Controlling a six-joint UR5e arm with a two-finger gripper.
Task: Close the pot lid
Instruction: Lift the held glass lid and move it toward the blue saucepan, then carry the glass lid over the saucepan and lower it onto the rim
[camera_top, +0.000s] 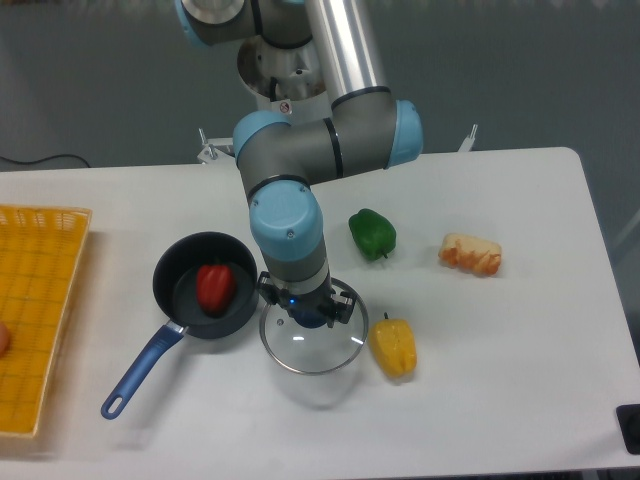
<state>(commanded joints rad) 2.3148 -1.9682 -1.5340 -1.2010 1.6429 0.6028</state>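
Observation:
The pot (190, 275), a small dark navy saucepan with a long blue handle (140, 372), stands uncovered left of centre with a red pepper (214, 287) inside. The lid (314, 348), a clear glass disc with a metal rim, hangs just right of the pot and a little above the table, its faint shadow lying below it. My gripper (305, 318) points straight down onto the lid's centre and is shut on the knob, whose blue shows between my fingers.
A yellow pepper (395, 347) lies close to the lid's right rim. A green pepper (372, 232) lies behind it, and a piece of bread (471, 254) further right. A yellow mesh basket (35, 315) sits at the left edge.

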